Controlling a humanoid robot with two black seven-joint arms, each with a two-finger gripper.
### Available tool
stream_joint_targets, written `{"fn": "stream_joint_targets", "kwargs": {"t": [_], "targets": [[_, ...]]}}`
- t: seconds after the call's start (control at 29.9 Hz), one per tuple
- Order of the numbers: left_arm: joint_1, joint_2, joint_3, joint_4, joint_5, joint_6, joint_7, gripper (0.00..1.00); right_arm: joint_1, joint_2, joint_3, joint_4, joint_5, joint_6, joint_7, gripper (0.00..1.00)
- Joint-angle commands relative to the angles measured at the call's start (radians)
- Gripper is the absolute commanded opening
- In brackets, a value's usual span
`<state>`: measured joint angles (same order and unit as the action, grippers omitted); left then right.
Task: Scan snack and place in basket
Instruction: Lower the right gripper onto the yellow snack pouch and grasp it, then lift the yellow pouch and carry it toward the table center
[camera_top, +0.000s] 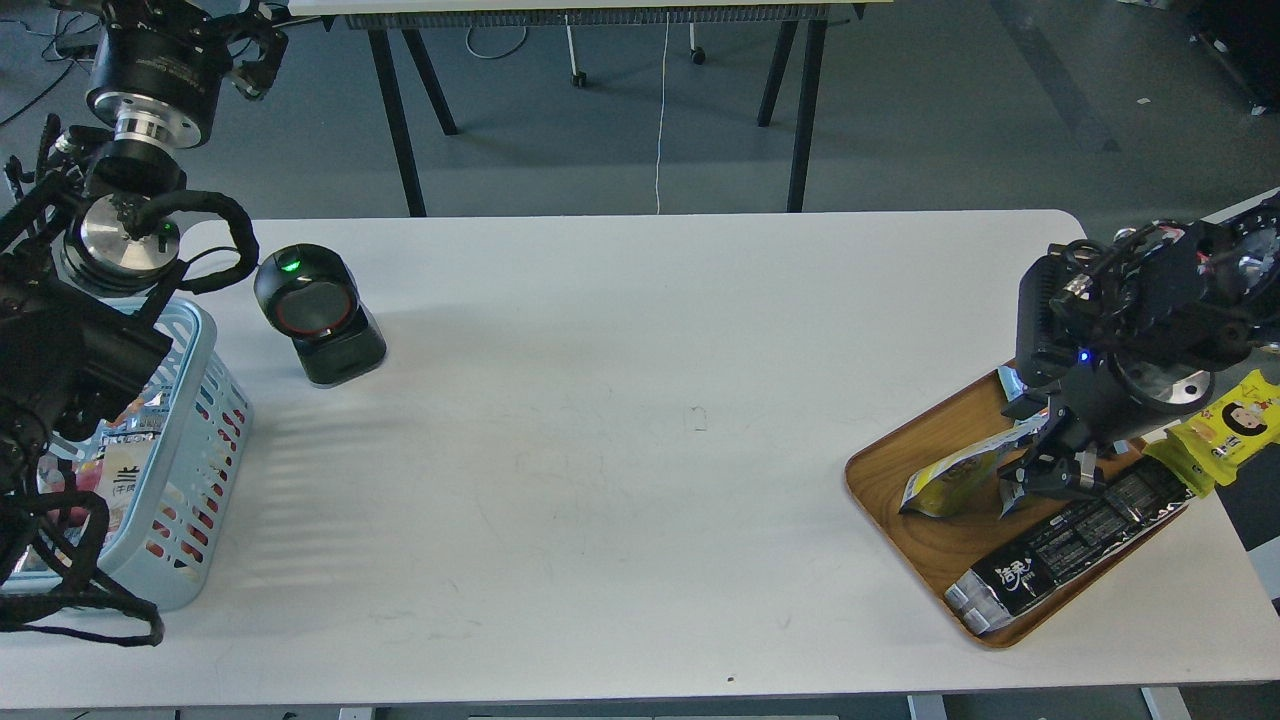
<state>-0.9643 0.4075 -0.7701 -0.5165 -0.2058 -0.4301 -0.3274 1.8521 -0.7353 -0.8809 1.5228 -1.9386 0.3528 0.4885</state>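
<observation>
head view: right jaws (1050, 470) are at the snack (950, 482) on the tray (900, 520), not yet gripping it; left jaws' state i cannot tell.

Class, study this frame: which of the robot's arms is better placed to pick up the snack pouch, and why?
Right. The right gripper is down in the wooden tray, at the snack. The left gripper is raised at the far side, above the basket.

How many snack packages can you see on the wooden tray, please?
3: a yellow-and-white pouch under the right hand, a long black package, and a yellow packet overhanging its far edge. More may be hidden.
</observation>
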Motion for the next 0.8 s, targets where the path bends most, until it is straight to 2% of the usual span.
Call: {"fn": "stream_joint_targets", "kwargs": {"t": [0.0, 0.27, 0.5, 0.77], "targets": [[-0.002, -0.001, 0.000, 0.004, 0.000, 0.001, 0.002, 1.00, -0.005, 0.007, 0.013, -0.006, 0.000, 0.000, 0.000, 0.32], [-0.007, 0.004, 0.000, 0.004, 0.000, 0.002, 0.001, 1.00, -0.008, 0.016, 0.025, -0.016, 0.000, 0.000, 0.000, 0.00], [-0.005, 0.019, 0.000, 0.006, 0.000, 0.002, -0.004, 1.00, 0.001, 0.007, 0.029, -0.023, 0.015, 0.000, 0.000, 0.00], [-0.008, 0.019, 0.000, 0.006, 0.000, 0.002, -0.001, 1.00, 0.013, 0.011, 0.149, -0.024, 0.078, 0.003, 0.000, 0.00]]}}
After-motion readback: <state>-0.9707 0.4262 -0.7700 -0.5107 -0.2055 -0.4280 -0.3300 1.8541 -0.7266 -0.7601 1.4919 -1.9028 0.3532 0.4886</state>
